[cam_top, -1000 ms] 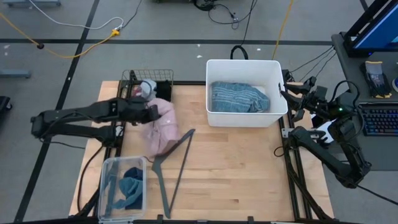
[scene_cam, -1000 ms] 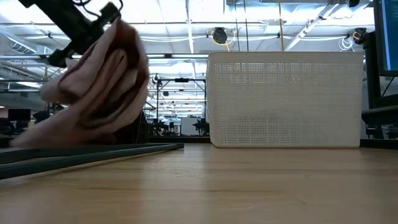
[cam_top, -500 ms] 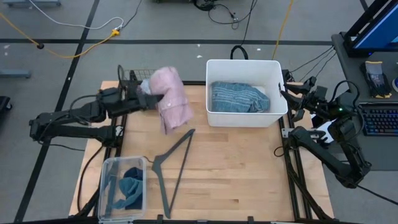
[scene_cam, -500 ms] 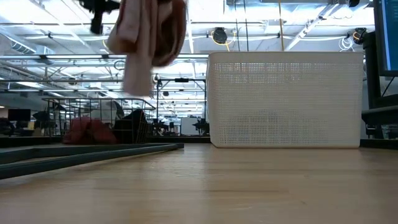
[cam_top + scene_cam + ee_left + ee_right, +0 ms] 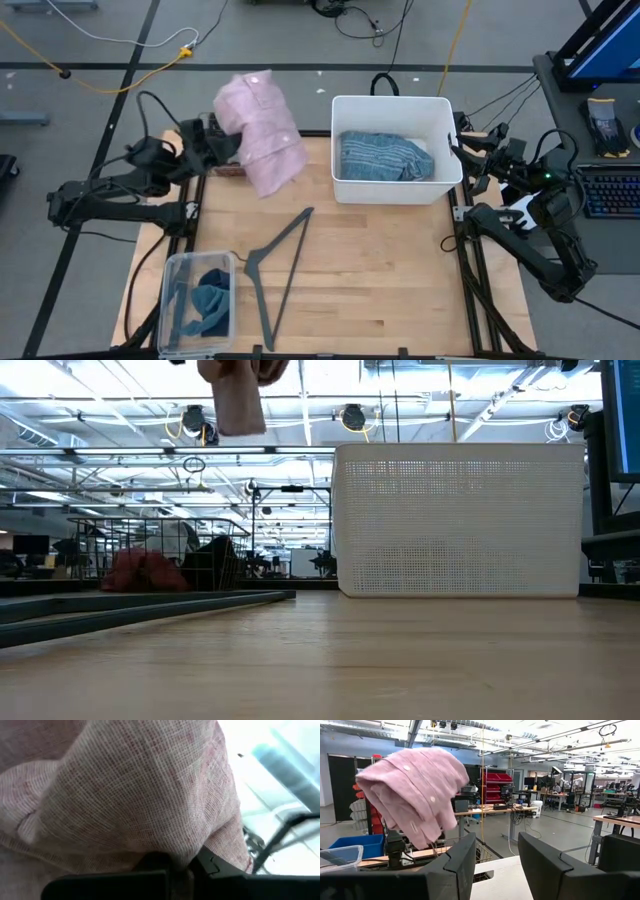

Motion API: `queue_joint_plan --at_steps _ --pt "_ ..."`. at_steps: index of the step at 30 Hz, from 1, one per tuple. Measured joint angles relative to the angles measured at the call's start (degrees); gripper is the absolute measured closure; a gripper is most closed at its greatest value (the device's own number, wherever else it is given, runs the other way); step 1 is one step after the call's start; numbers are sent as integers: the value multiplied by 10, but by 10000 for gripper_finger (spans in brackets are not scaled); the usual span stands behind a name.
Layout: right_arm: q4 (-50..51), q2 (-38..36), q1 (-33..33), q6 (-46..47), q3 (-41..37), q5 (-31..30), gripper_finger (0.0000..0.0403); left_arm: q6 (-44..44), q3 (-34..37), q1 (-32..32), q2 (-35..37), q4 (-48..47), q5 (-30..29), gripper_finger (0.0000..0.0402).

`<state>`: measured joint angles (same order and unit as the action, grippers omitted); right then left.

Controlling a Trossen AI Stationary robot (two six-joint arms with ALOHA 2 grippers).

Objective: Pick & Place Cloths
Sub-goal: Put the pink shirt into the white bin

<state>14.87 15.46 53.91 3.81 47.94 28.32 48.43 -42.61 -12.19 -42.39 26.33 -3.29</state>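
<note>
Wooden table [image 5: 380, 260], pink shirt [image 5: 262, 133] lifted high beside the white bin [image 5: 396, 195]
Left gripper [image 5: 225, 148] is clamped on the shirt's bunched edge; right gripper [image 5: 492, 865] waits apart by the bin. Loose folds could snag the bin rim or slip free mid-swing, dropping short of the striped towel [image 5: 385, 156]
</note>
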Motion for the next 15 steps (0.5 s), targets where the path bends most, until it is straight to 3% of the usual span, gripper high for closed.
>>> queue_joint_plan --at_steps 8,15 --pt "0 0 0 0 0 0 264 -188 0 0 -10 67 92 386" --pt "0 0 0 0 0 -1 264 -241 0 0 -48 153 129 386"
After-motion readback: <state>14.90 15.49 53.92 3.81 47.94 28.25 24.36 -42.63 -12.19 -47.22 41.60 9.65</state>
